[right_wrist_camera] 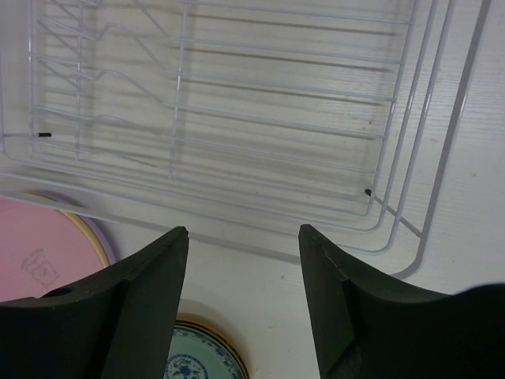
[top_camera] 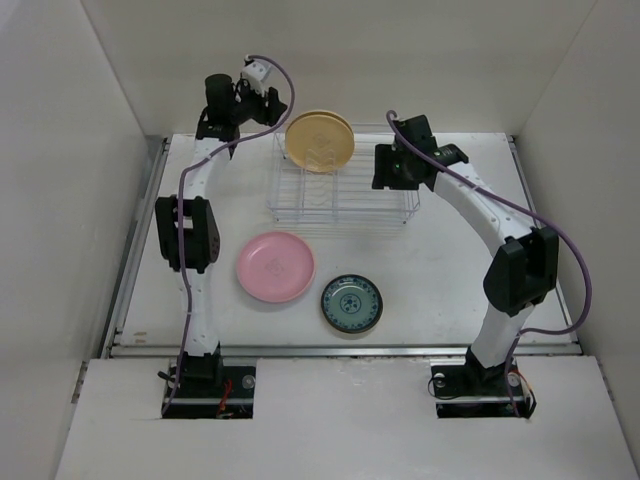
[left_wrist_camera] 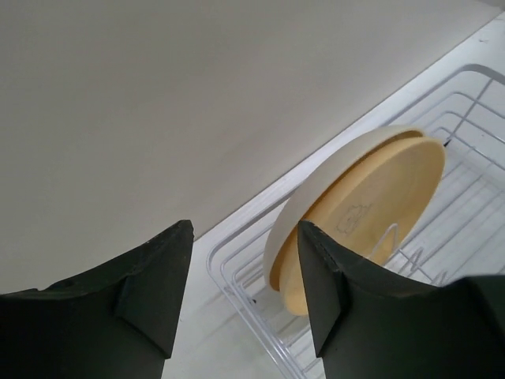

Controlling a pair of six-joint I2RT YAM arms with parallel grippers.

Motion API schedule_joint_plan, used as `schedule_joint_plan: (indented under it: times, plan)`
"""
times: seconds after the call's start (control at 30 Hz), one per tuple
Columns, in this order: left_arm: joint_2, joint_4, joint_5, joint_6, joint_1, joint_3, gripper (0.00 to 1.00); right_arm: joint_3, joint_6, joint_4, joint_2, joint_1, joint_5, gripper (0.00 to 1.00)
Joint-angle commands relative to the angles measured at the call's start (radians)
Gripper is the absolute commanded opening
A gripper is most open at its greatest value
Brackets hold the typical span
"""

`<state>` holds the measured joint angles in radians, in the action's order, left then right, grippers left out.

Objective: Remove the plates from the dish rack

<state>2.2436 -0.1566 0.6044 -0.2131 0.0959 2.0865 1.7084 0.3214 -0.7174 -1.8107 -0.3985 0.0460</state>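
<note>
Unloaded so far — pink plate and blue-green plate, flat at lower centre of top view. Yet to lift: two cream plates upright in dish rack, upper centre. Found left gripper spread beside them, right gripper spread over rack's right end — both empty.

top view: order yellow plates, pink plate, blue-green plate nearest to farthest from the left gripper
From the left gripper:
1. yellow plates, upright in the dish rack, just to the gripper's right.
2. pink plate, flat on the table, on the near side of the rack.
3. blue-green plate, flat, right of the pink one and nearer the front edge.
</note>
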Motion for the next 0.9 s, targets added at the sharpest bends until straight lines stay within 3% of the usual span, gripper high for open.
schedule_joint_plan:
  times: [0.0, 0.07, 0.17, 0.23, 0.37, 0.5, 0.53, 0.7, 0.87]
  plan:
    - [-0.062, 0.034, 0.136, -0.061, -0.007, -0.008, 0.50, 0.002, 0.021, 0.029, -0.009, 0.007, -0.040, 0.64]
    - [-0.035, 0.144, 0.191, -0.098, -0.007, 0.041, 0.46, 0.002, 0.021, 0.018, -0.009, 0.007, -0.040, 0.64]
    - [0.030, 0.280, 0.202, -0.110, -0.007, 0.127, 0.30, 0.002, 0.021, 0.009, -0.009, 0.007, -0.040, 0.64]
    - [0.051, 0.307, 0.202, -0.141, -0.007, 0.139, 0.25, 0.002, 0.011, 0.009, -0.009, 0.007, -0.040, 0.64]
    - [0.071, 0.353, 0.212, -0.232, 0.013, 0.139, 0.25, 0.002, 0.011, -0.001, -0.009, 0.007, -0.040, 0.64]
    - [0.091, 0.339, 0.175, -0.232, 0.022, 0.149, 0.26, -0.007, 0.011, -0.001, -0.009, 0.007, -0.049, 0.64]
    - [0.103, 0.327, 0.120, -0.221, 0.022, 0.149, 0.32, -0.016, 0.011, -0.001, -0.009, 0.007, -0.049, 0.64]
    - [0.126, 0.292, 0.078, -0.221, 0.031, 0.149, 0.37, -0.027, 0.011, -0.001, -0.009, 0.007, -0.058, 0.63]
    - [0.148, 0.258, 0.058, -0.203, 0.031, 0.149, 0.37, -0.036, 0.002, -0.001, -0.009, 0.007, -0.058, 0.63]
